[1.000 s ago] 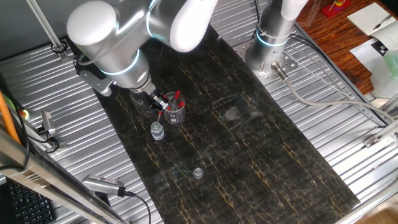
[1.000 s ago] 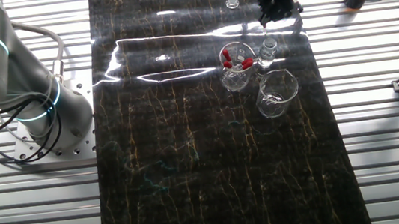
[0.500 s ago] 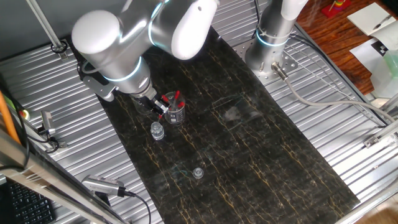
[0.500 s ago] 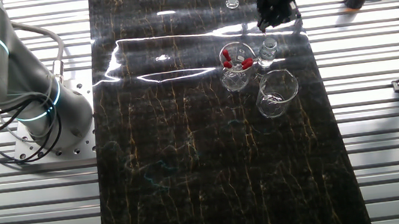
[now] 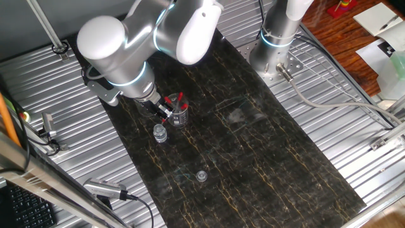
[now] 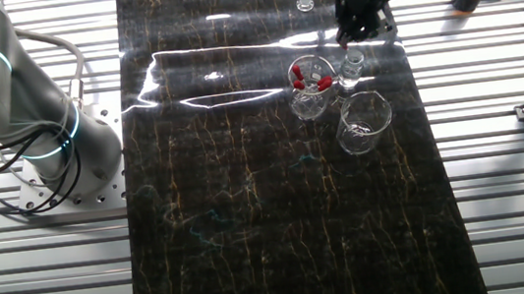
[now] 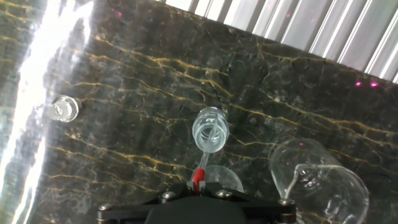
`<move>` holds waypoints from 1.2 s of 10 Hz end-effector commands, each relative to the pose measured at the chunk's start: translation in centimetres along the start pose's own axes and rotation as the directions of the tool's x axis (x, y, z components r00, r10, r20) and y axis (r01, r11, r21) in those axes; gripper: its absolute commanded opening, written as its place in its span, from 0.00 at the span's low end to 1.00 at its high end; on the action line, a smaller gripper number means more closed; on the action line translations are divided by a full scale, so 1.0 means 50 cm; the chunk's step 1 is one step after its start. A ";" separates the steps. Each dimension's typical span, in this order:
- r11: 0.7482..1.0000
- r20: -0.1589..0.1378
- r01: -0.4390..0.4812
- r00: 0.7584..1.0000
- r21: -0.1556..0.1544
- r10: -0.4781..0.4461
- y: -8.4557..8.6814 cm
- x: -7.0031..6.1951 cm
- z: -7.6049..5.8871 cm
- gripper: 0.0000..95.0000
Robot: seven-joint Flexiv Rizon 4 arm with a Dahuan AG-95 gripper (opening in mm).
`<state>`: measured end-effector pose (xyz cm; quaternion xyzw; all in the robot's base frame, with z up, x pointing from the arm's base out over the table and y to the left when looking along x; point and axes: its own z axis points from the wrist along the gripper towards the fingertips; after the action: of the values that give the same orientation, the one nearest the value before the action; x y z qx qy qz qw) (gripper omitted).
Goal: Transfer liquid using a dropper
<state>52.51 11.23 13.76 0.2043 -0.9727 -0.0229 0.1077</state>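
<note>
A: One fixed view first. Where is the slim clear dropper with the small red rubber bulb (image 5: 166,115)?

B: At the tip of the end effector (image 5: 161,111), low over the dark marbled counter (image 5: 253,145). It is just beside the round glass beaker holding spare red-bulbed droppers (image 5: 180,116). The small clear glass vial (image 5: 160,133) stands near, on the camera's side.

A: Are the jaws closed on it?

B: They look closed around the red bulb, though the arm hides much of it here.

A: And the other fixed view?

B: The end effector (image 6: 359,25) hangs near the right edge of the counter, just beyond the vial (image 6: 351,64). The beaker of spares (image 6: 306,90) is beside the vial, and a larger empty glass beaker (image 6: 363,123) is nearer the camera. I cannot make out the held dropper from this side.

A: Hand view, then.

B: Clearest of the three. The dropper (image 7: 199,176) sits right between the jaws, pinched at the bulb. Its clear stem runs forward towards the open mouth of the vial (image 7: 210,129). A small round clear cap (image 7: 64,109) lies well apart on the left, and the empty beaker (image 7: 320,183) is on the right.

A: How will it handle?

B: Very light, I'd judge, with a thin stem that could snap and a soft bulb that gives under pressure. The bulb is the place to hold, since squeezing there works the liquid. Too firm a squeeze would empty it early.
</note>
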 end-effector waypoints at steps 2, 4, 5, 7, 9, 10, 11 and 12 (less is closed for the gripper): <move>1.000 0.004 0.004 1.000 0.001 -0.004 0.000 0.002 0.002 0.00; 1.000 0.005 0.007 1.000 0.000 -0.007 0.000 0.002 0.002 0.00; 1.000 0.004 0.006 1.000 0.000 -0.006 0.000 0.001 0.002 0.00; 1.000 -0.001 0.000 1.000 -0.002 0.000 -0.002 -0.007 0.000 0.00; 1.000 -0.001 0.001 1.000 -0.002 -0.001 -0.003 -0.010 -0.001 0.00; 1.000 0.000 0.000 1.000 -0.002 0.000 -0.003 -0.011 0.000 0.00; 1.000 0.001 0.003 1.000 -0.001 -0.003 -0.003 -0.011 0.000 0.00; 1.000 0.002 0.008 1.000 -0.001 -0.008 -0.003 -0.011 0.000 0.00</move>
<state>52.93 11.28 13.70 0.2099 -0.9717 -0.0237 0.1059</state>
